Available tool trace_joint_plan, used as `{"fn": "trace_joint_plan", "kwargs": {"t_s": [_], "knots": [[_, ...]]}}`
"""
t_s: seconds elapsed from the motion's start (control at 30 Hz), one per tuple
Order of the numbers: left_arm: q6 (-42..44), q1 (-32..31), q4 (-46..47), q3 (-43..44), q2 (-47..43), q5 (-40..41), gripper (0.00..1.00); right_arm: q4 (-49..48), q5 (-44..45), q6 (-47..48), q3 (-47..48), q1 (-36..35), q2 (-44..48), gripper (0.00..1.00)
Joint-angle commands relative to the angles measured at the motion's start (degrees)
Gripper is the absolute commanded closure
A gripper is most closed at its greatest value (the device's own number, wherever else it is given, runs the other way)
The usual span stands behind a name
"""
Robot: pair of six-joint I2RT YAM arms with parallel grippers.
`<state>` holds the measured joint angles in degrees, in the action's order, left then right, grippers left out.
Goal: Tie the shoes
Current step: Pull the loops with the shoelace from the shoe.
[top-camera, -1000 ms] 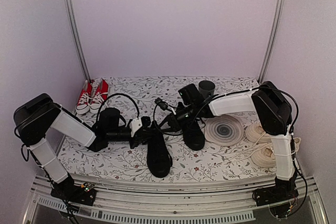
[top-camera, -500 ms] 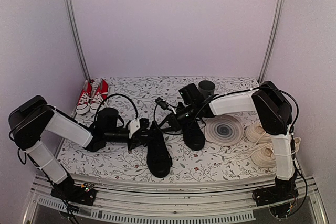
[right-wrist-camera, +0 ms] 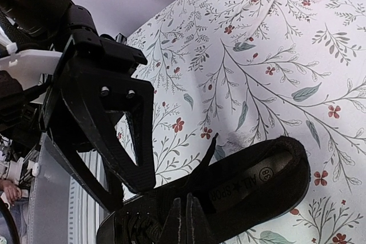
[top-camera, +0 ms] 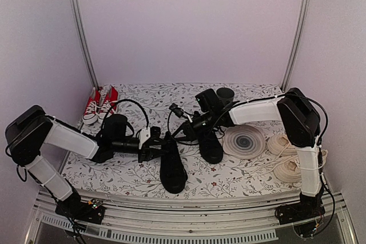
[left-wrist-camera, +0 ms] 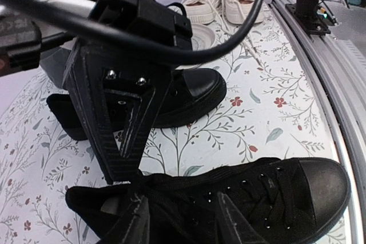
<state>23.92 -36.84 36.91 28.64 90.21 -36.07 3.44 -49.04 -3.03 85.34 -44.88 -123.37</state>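
Two black shoes lie mid-table: the near one (top-camera: 172,170) toe towards me, the far one (top-camera: 210,144) behind it to the right. My left gripper (top-camera: 157,148) is open over the near shoe's (left-wrist-camera: 286,198) eyelets and laces, one finger on each side, gripping nothing. My right gripper (top-camera: 173,135) is shut, its tips (right-wrist-camera: 186,221) down at the near shoe's (right-wrist-camera: 257,181) collar, seemingly pinching a thin black lace (right-wrist-camera: 209,152) that sticks out beyond them. It also shows in the left wrist view (left-wrist-camera: 123,172), just behind the shoe. The far shoe (left-wrist-camera: 189,95) lies beyond it.
Small red-and-white sneakers (top-camera: 100,104) stand at the back left. Cream sneakers (top-camera: 286,158) with loose white laces lie at the right edge. A white swirl-patterned plate (top-camera: 245,141) and a grey cup (top-camera: 225,94) sit right of the far shoe. A metal rail (left-wrist-camera: 320,67) runs along the table's front edge.
My left gripper has drawn back slightly to the left. My right gripper has shifted slightly right and back. The shoes have stayed in place.
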Motion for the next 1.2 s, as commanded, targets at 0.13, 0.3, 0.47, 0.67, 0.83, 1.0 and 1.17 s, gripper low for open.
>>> {"fn": "trace_joint_plan", "kwargs": {"t_s": [0.13,0.3,0.47,0.67,0.83,1.0,1.17], "knots": [[-4.54,1.24,0.04,-1.01,-1.50,-1.42,0.48,-0.58,4.45,-1.29,-0.70,0.50,2.92,0.99],[-7.77,0.54,0.95,-1.55,-0.78,4.14,0.44,-1.12,6.02,-2.39,-1.36,0.50,3.07,0.99],[-8.66,0.30,-0.78,-1.14,-0.29,5.65,0.45,-1.67,9.14,-3.55,-2.58,0.45,4.30,0.99],[-9.88,-1.46,-2.51,-1.54,-0.47,4.42,0.44,-2.51,9.32,-4.89,-2.94,0.48,4.54,0.99],[-9.12,-2.08,-4.16,-1.08,0.07,3.80,0.44,-2.88,9.00,-5.31,-3.28,0.45,4.54,0.99],[-9.01,-2.95,-5.03,-1.08,-0.45,2.78,0.43,-2.75,8.92,-5.41,-3.58,0.48,4.71,0.99],[-8.86,-5.03,-4.30,-2.16,-2.20,8.88,0.44,-3.04,8.34,-5.66,-3.74,0.43,4.54,0.99]]}}
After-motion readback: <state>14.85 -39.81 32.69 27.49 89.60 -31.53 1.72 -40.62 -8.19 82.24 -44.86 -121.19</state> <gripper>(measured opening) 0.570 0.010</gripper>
